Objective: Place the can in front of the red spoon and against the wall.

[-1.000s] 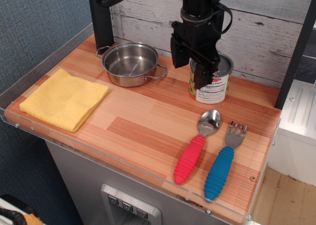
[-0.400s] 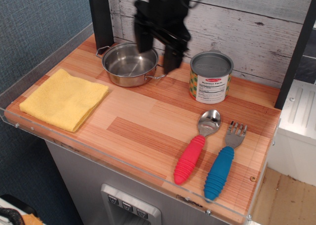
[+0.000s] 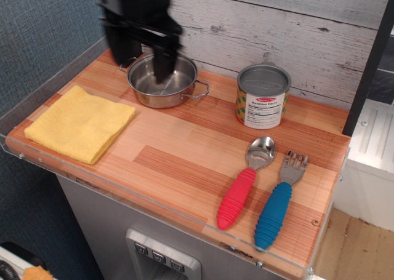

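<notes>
The can (image 3: 262, 97) stands upright on the wooden counter close to the whitewashed plank wall (image 3: 295, 34), just beyond the bowl of the red spoon (image 3: 244, 183). The spoon lies with its metal bowl toward the wall and its red handle toward the front edge. My gripper (image 3: 145, 61) is blurred with motion, up at the back left above the steel pot, well away from the can. Its fingers (image 3: 162, 64) hang apart with nothing between them.
A steel pot (image 3: 162, 80) with two handles sits at the back left under the gripper. A folded yellow cloth (image 3: 80, 123) lies at the left. A blue-handled fork (image 3: 278, 200) lies right of the spoon. A dark post (image 3: 368, 64) stands at the right.
The gripper has swung up and left, from over the can to above the pot. The can has stayed by the wall.
</notes>
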You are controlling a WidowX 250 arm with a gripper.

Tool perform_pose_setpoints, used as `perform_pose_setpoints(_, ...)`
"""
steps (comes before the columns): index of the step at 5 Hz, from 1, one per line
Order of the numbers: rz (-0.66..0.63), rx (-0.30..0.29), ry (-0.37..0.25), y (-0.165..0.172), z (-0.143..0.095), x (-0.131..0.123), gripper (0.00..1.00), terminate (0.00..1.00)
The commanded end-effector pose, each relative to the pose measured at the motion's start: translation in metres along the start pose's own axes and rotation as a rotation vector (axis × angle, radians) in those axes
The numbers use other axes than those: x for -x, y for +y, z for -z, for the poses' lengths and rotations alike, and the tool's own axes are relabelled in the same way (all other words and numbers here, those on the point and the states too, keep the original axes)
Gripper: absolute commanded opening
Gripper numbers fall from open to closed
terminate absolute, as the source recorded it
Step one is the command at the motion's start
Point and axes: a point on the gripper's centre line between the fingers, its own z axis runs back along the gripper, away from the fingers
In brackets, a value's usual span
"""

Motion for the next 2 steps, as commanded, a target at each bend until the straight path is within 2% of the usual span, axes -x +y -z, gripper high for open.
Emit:
perform_pose_setpoints(1,-0.250,-0.076,-0.084,0.0402,-0.0200,0.0099,1.00,0.00)
perform_pose_setpoints(2,-0.250,-0.076,-0.084,0.0402,-0.0200,0.0099,1.00,1.00)
